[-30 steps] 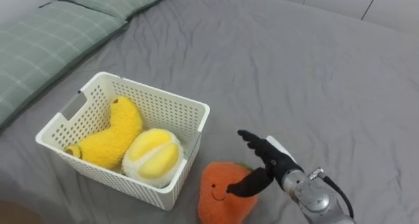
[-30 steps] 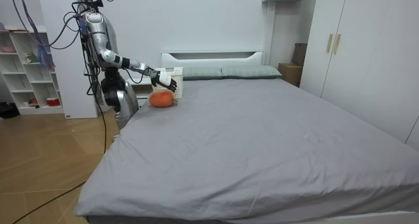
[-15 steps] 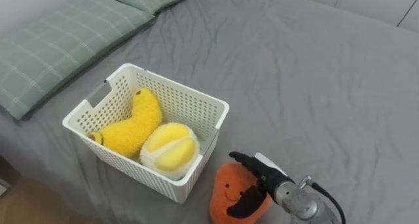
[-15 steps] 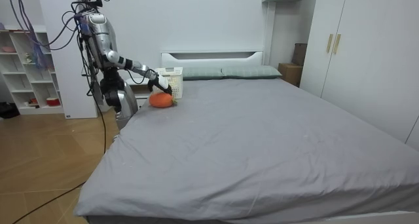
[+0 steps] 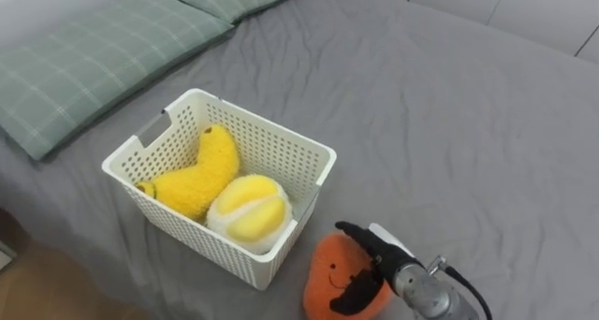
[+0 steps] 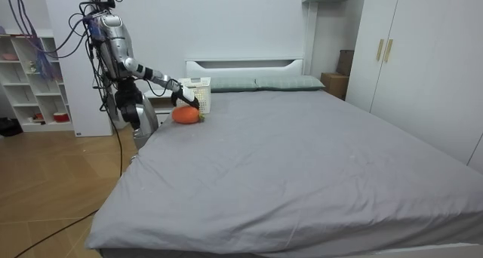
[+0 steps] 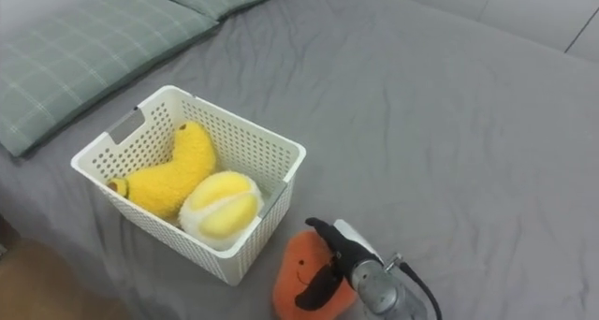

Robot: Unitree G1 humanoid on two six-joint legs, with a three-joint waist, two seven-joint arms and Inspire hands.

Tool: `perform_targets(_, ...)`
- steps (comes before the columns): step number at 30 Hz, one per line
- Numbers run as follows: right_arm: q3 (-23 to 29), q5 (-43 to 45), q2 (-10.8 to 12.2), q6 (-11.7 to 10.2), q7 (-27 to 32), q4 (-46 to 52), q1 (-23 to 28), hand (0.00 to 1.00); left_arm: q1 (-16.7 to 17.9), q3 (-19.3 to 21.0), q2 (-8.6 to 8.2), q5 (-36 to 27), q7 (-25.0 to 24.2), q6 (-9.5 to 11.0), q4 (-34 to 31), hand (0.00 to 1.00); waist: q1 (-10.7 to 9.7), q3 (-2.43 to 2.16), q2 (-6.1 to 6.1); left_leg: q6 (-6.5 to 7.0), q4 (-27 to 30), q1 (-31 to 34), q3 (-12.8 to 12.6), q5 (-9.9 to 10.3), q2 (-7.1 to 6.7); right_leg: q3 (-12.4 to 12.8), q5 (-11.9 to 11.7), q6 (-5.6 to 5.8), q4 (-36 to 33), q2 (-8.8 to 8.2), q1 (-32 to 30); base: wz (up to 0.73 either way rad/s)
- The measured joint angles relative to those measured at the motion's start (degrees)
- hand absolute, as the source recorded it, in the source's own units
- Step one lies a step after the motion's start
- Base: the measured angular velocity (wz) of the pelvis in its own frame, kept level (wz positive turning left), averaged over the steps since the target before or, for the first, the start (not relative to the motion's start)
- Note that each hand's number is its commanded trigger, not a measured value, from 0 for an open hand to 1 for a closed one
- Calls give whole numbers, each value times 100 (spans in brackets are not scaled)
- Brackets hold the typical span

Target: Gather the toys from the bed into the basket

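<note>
Two yellow plush toys lie inside the white slatted basket on the grey bed: a curved banana-shaped toy along the far left and a round yellow-and-white toy against the near right wall, the two touching. Just outside the basket's near right corner an orange plush toy with a small drawn face sits on the bed, close beside the basket wall. The right hand comes in from the lower right and is on this toy, its dark fingers curved over the top and its thumb across the front, but the hand is open and the toy is not gripped while it rests on the bedcover. Green checked pillows lie at the head of the bed, beyond the basket. In the room view the robot stands beside the bed near its head, on the room view's left, with one arm stretched out over the mattress to the orange toy next to the basket; a white shelf unit stands behind it and a wardrobe is on the room view's right.
</note>
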State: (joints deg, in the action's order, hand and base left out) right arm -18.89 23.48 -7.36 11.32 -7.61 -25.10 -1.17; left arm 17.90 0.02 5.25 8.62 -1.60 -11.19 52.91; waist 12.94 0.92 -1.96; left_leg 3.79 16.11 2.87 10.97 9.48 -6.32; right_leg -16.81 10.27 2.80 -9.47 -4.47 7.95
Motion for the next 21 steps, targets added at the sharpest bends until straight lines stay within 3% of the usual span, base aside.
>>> perform_targets(4,7,23,-37,-120,222,-169,-52,0,-3,-87,23,-9,11,3,3,0,10,1,68,18,57,132,61,-29,-43,-65,74,-13,-19,-23,-118,15)
perform_targets(10,61,250,-97,-255,377,-1323,-757,0,37,-97,52,-15,16,2,73,0,28,-25,-5,31,39,424,93,-111,-59,-164,60,-29,-29,-43,-394,7)
perform_targets(12,60,259,-124,-365,403,-1636,-976,0,-28,-90,65,-19,18,12,67,0,29,-14,-56,24,48,544,158,-121,-73,-265,55,-32,-26,-48,-476,16)
perform_targets(21,47,370,-134,-713,566,-2336,-1127,0,-62,-83,76,-65,15,152,69,0,226,17,-123,18,37,571,225,-122,-80,-416,49,-37,-36,-60,-484,2)
